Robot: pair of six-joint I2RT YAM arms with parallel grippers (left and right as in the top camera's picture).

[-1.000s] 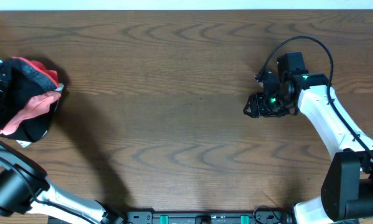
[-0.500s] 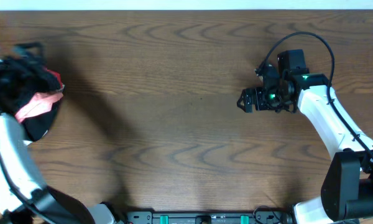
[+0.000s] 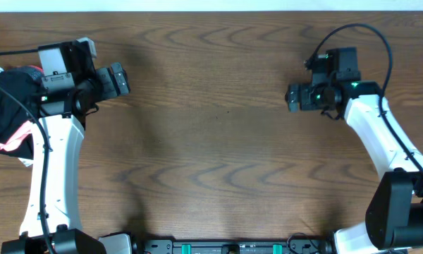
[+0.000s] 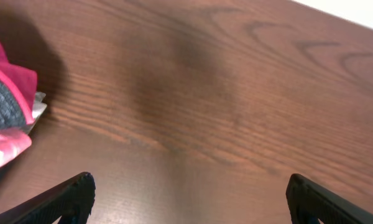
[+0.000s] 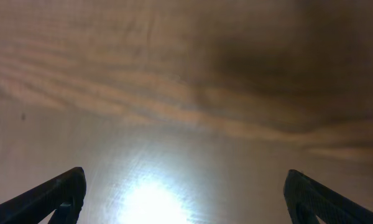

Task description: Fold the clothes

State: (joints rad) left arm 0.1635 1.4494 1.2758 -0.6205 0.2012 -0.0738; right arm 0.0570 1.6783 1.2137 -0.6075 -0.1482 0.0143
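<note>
A crumpled heap of clothes, black with pink and red parts, lies at the table's far left edge. Its pink and grey edge shows at the left of the left wrist view. My left gripper is open and empty, just right of the heap, above bare wood; its fingertips show wide apart in the left wrist view. My right gripper is open and empty over bare wood at the right of the table, far from the clothes; its fingertips show in the right wrist view.
The brown wooden table fills the view. A white wall strip runs along the back edge. A black rail with green parts sits at the front edge.
My left arm has swung from over the clothes heap to the right, now off the heap with the gripper pointing right. My right gripper moved slightly right and toward the back.
</note>
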